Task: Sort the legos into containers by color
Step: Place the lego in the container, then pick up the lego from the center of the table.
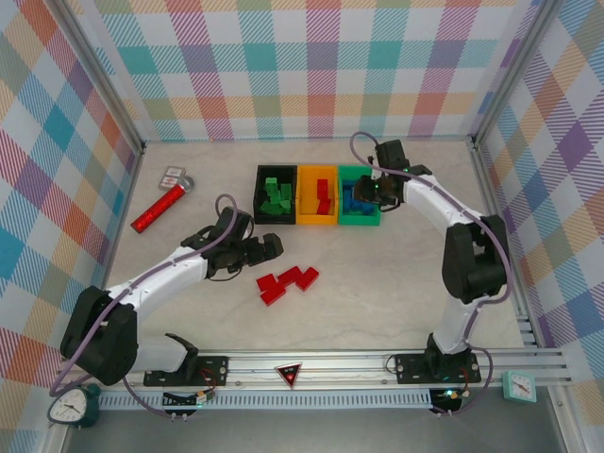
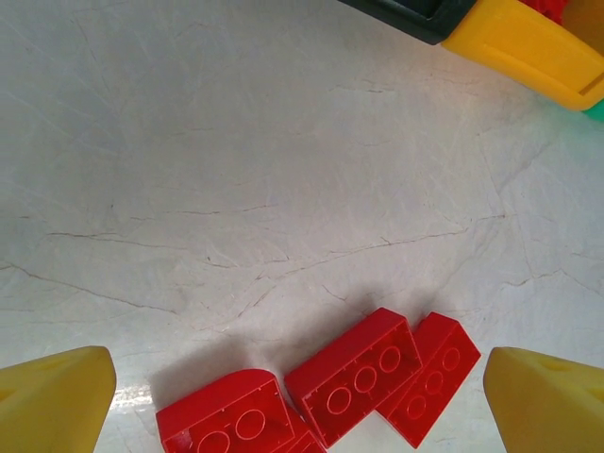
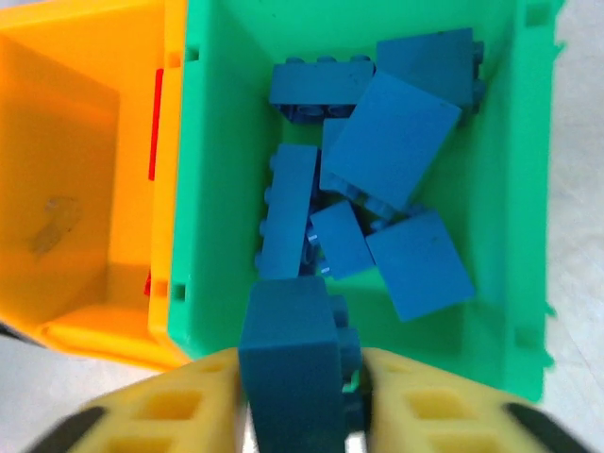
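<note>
Robotics lab cell: pastel plaid wall panels (image 1: 311,66) beyond the right gripper (image 1: 363,193), aluminium frame rail (image 1: 330,363) behind it.

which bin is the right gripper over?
The green bin, rightmost in the row, the one holding blue bricks. The right gripper hangs over it, gripping a blue brick.

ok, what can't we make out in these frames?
- Top external view: the right hand covers part of the green plastic bin, so the blue plastic bricks inside cannot be counted.
- Left wrist view: the bottom edge cuts off the red studded plastic bricks, so their number is unclear.
- Right wrist view: the blue studded brick sits between the yellow fingers, but clamped or loose cannot be told. That near end is blurred.
</note>
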### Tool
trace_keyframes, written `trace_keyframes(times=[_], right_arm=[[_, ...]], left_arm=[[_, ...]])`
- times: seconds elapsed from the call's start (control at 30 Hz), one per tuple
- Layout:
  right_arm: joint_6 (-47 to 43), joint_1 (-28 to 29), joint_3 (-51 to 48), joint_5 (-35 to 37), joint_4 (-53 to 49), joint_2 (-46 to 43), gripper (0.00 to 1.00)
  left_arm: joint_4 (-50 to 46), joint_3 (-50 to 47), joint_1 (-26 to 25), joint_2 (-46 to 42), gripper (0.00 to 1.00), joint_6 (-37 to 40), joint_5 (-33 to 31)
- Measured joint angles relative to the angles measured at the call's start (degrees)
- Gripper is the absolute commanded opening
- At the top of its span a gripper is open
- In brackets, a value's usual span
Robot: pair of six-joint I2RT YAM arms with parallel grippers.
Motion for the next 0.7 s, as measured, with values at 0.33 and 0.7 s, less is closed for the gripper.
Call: trace_keyframes(times=[0.33,0.7], right_arm=[[-1.9,0.5,-3.1,-2.8,-0.2,-2.8,0.53],[-8.6,14.5,-12.2,-8.1,-2.8,-11.8,0.54]], left_arm=[[-0.1,0.0,0.0,-1.1,1.00,0.0,-0.9],[0.2,0.0,0.0,2.1,1.00,0.0,-0.6]])
